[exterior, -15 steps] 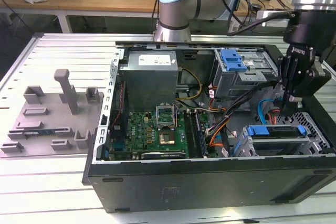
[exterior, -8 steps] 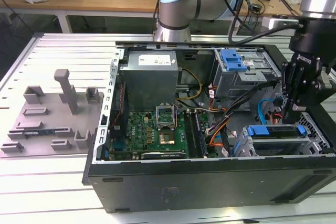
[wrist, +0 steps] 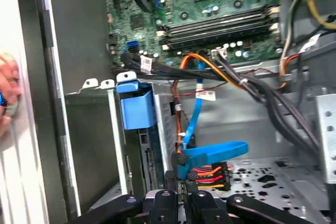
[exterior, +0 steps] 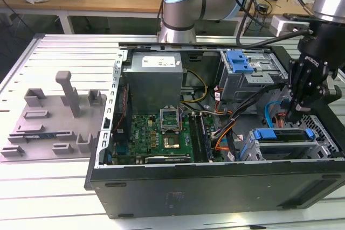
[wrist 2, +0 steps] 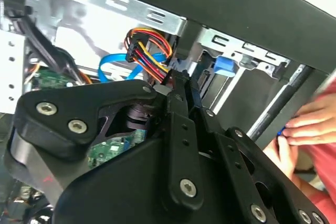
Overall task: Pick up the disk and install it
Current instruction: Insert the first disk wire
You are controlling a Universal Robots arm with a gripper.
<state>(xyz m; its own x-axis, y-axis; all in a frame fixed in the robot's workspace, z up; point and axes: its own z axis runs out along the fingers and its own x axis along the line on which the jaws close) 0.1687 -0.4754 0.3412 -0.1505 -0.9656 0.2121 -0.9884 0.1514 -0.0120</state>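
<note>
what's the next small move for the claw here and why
Probably lift the claw straight up a little: the disk seems to sit in its bay already, and the blue cable lies right by the claw.

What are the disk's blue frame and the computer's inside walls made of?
On the disk, the frame looks like plastic: solid blue, matte, moulded end tabs. The chassis is probably bare sheet metal: dull silver-grey, with punched holes and folded edges.

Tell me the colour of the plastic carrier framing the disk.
Blue. The disk carrier shows best in the exterior view.
</note>
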